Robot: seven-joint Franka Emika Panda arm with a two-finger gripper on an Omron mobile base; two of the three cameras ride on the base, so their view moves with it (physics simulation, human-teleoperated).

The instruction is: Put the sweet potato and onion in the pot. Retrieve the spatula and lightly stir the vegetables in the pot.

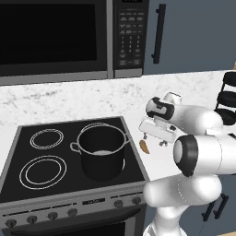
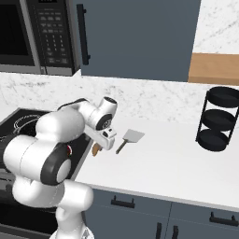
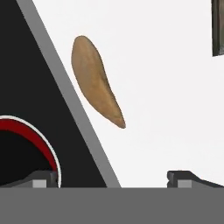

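While the pot (image 1: 103, 152) stands on the front right burner of the stove (image 1: 27, 184), only the onion looks to be in it so far. From the left base view a pale thing shows inside it, most likely the onion, though part of the floor is hidden by the near wall.

The sweet potato (image 3: 96, 81) lies flat on the white counter (image 2: 177, 163), just beside the stove's right edge and not touching it. In the left base view it shows as a small orange-brown sliver (image 1: 144, 147) to the right of the pot, close to it but apart.

The gripper (image 3: 113, 178) hangs over the sweet potato with its two fingers spread wide and nothing between them. One fingertip (image 3: 43, 178) sits over the stove edge, the other (image 3: 186, 178) over the counter, and the sweet potato is ahead of them rather than between them. So I judge the arm to be in the approach for the sweet potato pick, with the grasp not yet made.

The spatula (image 2: 129, 139) rests on the counter a little further right, its flat blade pointing away from the stove, untouched. I cannot make out an onion outside the pot.

What is left, then, is grasping the sweet potato and dropping it in the pot, fetching the spatula and stirring.
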